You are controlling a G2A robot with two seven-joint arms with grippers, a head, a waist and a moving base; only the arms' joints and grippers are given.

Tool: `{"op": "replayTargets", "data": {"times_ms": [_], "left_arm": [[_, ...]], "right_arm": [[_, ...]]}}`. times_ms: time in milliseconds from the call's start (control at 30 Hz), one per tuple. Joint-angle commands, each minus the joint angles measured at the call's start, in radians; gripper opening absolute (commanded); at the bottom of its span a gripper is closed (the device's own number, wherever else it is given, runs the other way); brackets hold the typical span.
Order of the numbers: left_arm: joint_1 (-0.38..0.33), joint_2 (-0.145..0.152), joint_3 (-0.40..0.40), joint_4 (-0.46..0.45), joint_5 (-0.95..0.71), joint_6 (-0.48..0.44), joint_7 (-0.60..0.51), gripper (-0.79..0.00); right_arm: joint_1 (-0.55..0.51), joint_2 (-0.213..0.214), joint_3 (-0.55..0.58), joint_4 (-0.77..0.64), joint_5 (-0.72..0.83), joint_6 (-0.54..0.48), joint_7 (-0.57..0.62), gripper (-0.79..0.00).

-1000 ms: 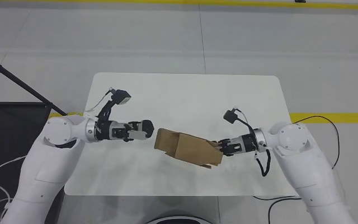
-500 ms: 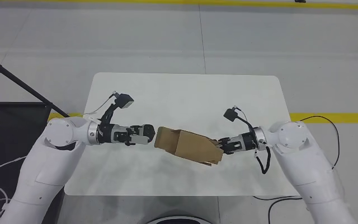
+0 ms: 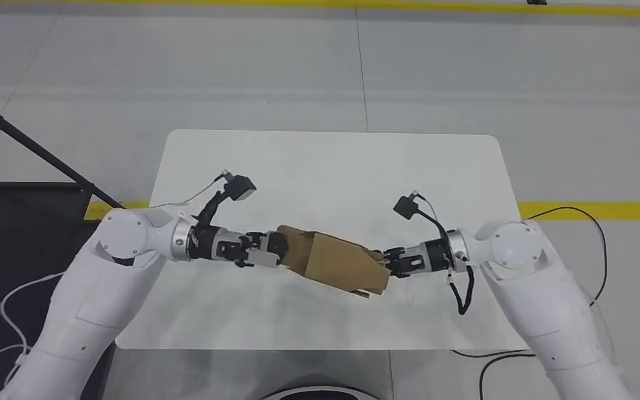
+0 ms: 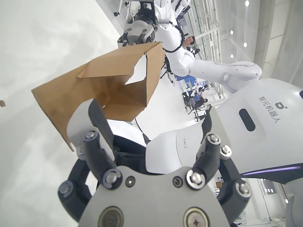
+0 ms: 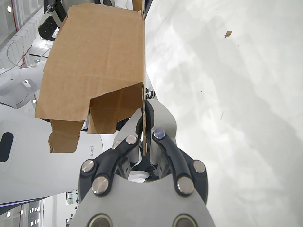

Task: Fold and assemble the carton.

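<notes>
A brown carton, partly unfolded with loose flaps, hangs well above the white table near its front middle. My right gripper is shut on a flap at the carton's right end; in the right wrist view the cardboard edge is pinched between the pads and the carton stretches away from them. My left gripper stands open at the carton's left end. In the left wrist view one finger lies against the near flap of the carton, and the other finger is well clear of it.
A small brown scrap lies on the table behind the carton. A black pole slants past the table's left side. Bare table stretches behind and to both sides of the carton.
My left arm has moved right and turned its wrist, closing the gap until its open fingers meet the carton's left end. The right gripper kept its hold, and the carton barely shifted.
</notes>
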Motion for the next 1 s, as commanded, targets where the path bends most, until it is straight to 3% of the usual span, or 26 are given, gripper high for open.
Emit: {"op": "replayTargets", "data": {"times_ms": [0,967], "left_arm": [[-0.005,0.000,0.010,0.000,0.001,-0.001,0.001,0.000],[-0.082,0.017,0.159,0.027,-0.021,-0.009,0.009,0.000]], "right_arm": [[0.004,0.000,-0.005,0.003,0.002,-0.001,0.000,-0.785],[0.035,0.003,-0.041,0.018,0.017,-0.001,-0.005,-0.785]]}}
